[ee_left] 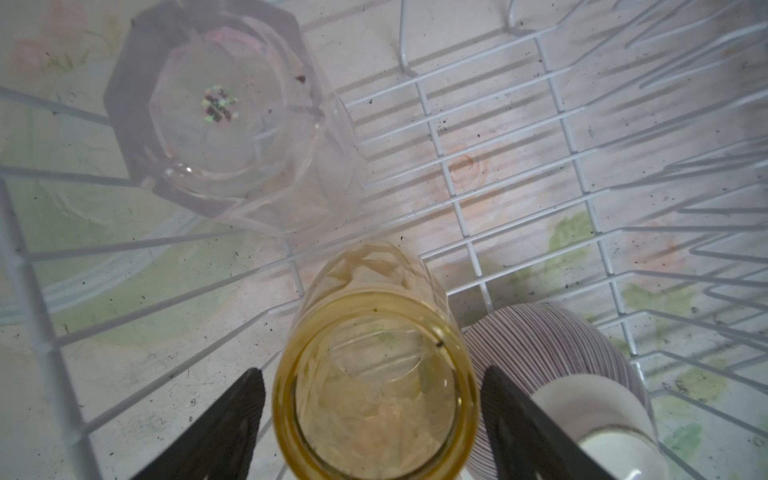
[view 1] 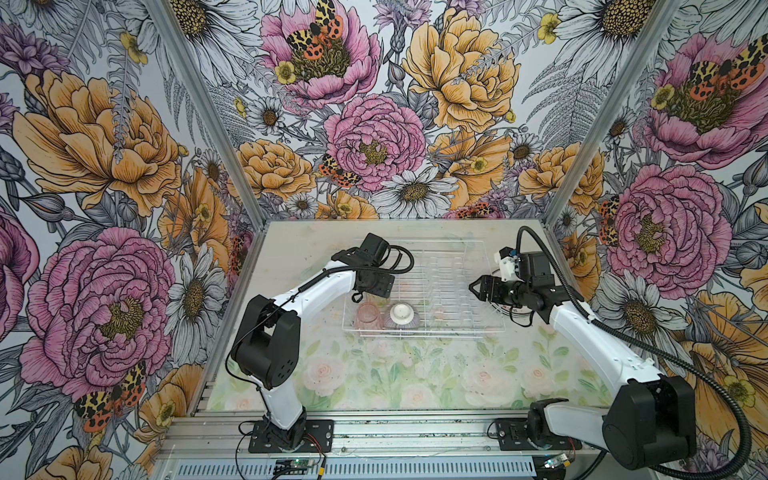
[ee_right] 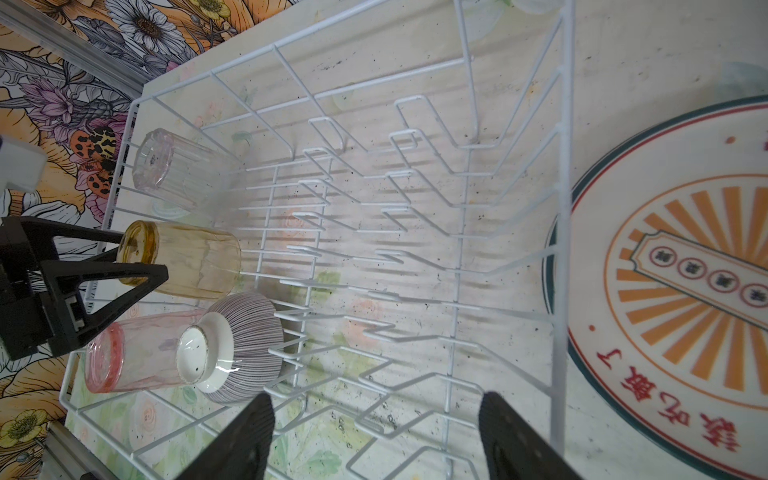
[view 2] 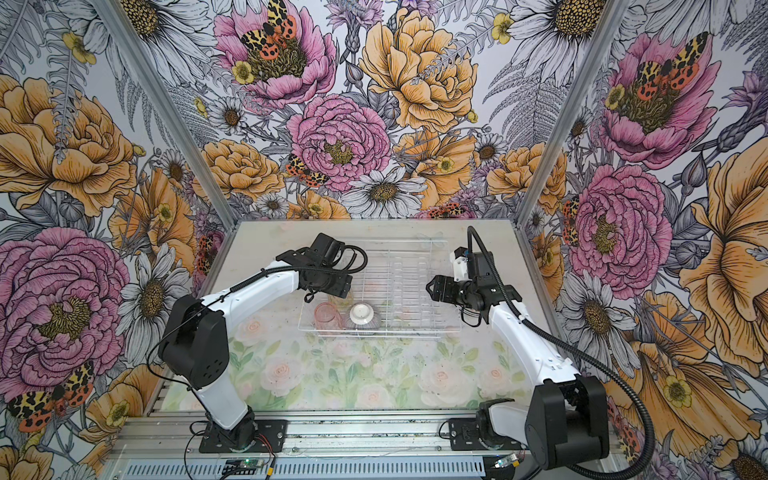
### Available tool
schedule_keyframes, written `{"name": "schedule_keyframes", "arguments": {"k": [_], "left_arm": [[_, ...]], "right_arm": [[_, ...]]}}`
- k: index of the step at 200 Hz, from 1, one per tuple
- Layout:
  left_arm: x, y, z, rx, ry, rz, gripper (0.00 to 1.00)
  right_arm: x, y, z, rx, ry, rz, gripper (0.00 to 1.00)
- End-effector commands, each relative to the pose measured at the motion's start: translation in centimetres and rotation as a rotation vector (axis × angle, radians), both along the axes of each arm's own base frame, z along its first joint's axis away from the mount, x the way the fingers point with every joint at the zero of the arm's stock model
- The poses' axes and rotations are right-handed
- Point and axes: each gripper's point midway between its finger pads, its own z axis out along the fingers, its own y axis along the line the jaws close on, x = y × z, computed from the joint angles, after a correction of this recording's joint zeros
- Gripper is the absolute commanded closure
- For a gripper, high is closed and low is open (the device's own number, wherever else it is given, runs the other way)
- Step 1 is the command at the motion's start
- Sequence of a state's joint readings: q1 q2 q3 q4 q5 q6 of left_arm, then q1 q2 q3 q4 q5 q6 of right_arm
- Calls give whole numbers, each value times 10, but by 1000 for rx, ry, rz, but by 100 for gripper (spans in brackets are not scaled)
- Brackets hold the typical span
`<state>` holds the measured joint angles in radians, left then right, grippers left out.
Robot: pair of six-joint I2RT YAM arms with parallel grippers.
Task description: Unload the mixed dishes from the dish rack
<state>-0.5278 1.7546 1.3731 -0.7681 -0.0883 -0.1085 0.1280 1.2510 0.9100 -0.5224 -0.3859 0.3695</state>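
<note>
left gripper (ee_left: pixel 372 374): jaws straddled amber tumbler (ee_right: pixel 187 266) standing in dish rack (ee_right: pixel 563 166), left end; clamped or not, unclear. right gripper (ee_right: pixel 376 398) gaped empty over bare prongs (ee_right: pixel 399 216). step: glass pickup. next: firm squeeze, straight lift clear of bowl (ee_right: pixel 249 332).

the scene is evenly and brightly lit. soft shadows are cast by the wires of the dish rack (ee_right: pixel 564 208) onto the table (ee_right: pixel 631 62). both top views are rendered sharp; in the left wrist view the near amber tumbler (ee_left: pixel 374 395) is blurred and hazed.
</note>
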Motion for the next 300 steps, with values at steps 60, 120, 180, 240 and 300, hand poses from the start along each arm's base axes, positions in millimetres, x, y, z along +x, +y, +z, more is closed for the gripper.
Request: {"name": "schedule_keyframes", "arguments": {"k": [60,120,180,240,300], "left_arm": [[10,-7,-5,-33,35,1,19],[9,-7,-19,-31,80,-5,28],[5,-5,-24,-24,98,-20,41],[9,0,12,-34,0,-26,50],[10,8,50,-49,-92,-14,53]], "right_arm": [[11,2,-3,0,-21,-3,20],[11,2,-5,-1,-16,-5,20],[10,3,-6,2,-13,-5,20],[9,4,-4,15,-17,-3,20],[7,15,2,79,-45,34,21]]}}
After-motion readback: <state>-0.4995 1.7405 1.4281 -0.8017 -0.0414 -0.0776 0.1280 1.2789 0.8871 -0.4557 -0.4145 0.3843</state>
